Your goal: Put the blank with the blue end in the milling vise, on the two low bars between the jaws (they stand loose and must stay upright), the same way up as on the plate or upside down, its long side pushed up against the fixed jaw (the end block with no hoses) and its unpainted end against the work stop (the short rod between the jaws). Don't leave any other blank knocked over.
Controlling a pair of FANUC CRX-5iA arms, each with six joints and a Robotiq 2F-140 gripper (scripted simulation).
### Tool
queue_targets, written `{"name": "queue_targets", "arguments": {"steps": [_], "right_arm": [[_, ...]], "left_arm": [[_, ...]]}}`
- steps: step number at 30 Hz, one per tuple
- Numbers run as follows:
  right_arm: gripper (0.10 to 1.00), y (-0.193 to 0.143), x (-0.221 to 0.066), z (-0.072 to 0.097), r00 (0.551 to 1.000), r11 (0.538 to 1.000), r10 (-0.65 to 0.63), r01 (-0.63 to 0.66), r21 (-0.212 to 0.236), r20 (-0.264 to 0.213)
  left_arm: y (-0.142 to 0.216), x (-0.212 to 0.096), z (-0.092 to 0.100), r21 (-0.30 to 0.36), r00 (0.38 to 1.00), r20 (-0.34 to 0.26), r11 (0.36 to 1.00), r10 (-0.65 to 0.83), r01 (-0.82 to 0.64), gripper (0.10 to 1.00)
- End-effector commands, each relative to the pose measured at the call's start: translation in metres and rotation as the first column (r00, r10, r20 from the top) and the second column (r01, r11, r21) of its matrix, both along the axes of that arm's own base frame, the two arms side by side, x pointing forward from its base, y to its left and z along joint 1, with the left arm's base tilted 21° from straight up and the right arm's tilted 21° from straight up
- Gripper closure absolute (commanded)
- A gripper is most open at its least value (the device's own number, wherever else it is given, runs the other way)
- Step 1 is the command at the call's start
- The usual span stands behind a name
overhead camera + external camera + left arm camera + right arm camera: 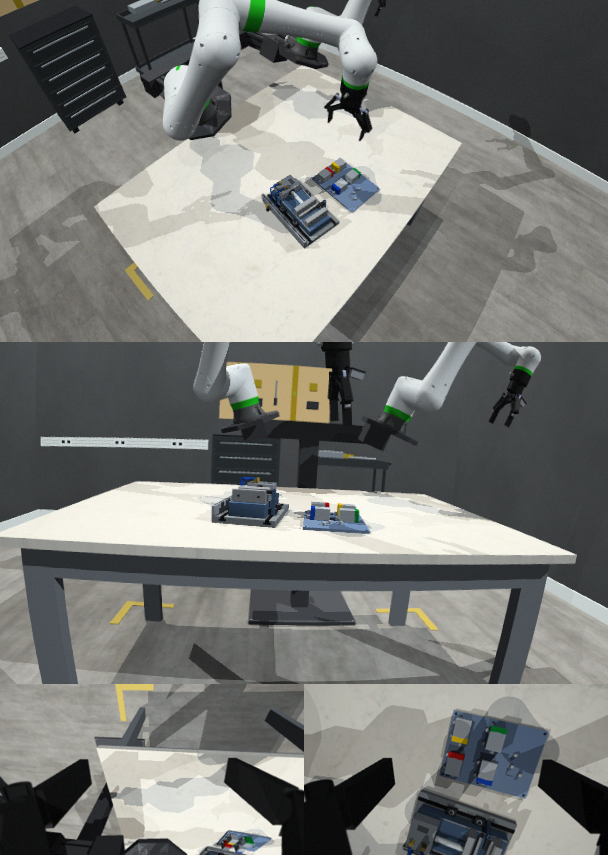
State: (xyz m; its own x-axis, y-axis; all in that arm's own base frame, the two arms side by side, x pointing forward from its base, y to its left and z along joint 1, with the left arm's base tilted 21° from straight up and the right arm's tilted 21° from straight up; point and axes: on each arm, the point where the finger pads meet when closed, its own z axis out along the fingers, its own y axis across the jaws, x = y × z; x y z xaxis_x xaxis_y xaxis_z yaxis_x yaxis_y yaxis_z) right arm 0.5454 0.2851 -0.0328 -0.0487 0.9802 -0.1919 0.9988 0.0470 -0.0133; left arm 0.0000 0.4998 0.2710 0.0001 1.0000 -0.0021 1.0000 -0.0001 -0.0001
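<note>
The blank with the blue end [341, 186] [322, 513] [487, 771] stands on the blue plate [367, 191] [335, 527] [533, 753], its blue end facing the vise side in the right wrist view. The milling vise [287, 216] [248, 509] [468, 810] stands beside the plate. Its fixed jaw [316, 216] [250, 495] is at the end away from the hoses. The low bars and work stop are too small to tell. My right gripper [345, 129] [341, 421] [466, 772] is open and empty, high above the table. My left gripper [500, 423] [158, 771] is open and empty, high off to the side.
On the same plate stand the red-ended blank [325, 175] [454, 766], yellow-ended blank [341, 163] [462, 727] and green-ended blank [352, 175] [348, 515] [496, 741], with small pegs around them. Blue hoses [273, 190] rise at the vise's far end from the fixed jaw.
</note>
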Motion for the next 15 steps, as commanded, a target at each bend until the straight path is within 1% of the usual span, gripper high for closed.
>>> {"name": "queue_targets", "arguments": {"steps": [1,2,3,15], "right_arm": [[0.098,0.0012,-0.0003,0.0008,0.979,0.985,-0.131,0.146,-0.089,0.158],[0.098,0.0012,-0.0003,0.0008,0.979,0.985,-0.131,0.146,-0.089,0.158],[0.098,0.0007,0.0004,0.001,1.0,1.0,0.016,-0.016,0.0,-0.002],[0.098,0.0006,0.0003,0.0009,0.98,0.981,0.192,-0.192,-0.009,-0.05]], "left_arm": [[0.0002,0.0001,0.001,0.002,1.0,0.0,1.0,0.0,0.0,0.098],[0.0002,0.0001,0.001,0.002,1.0,0.0,1.0,0.0,0.0,0.098],[0.0002,0.0001,0.001,0.002,1.0,0.0,1.0,0.0,0.0,0.098],[0.0002,0.0001,0.001,0.002,1.0,0.0,1.0,0.0,0.0,0.098]]}}
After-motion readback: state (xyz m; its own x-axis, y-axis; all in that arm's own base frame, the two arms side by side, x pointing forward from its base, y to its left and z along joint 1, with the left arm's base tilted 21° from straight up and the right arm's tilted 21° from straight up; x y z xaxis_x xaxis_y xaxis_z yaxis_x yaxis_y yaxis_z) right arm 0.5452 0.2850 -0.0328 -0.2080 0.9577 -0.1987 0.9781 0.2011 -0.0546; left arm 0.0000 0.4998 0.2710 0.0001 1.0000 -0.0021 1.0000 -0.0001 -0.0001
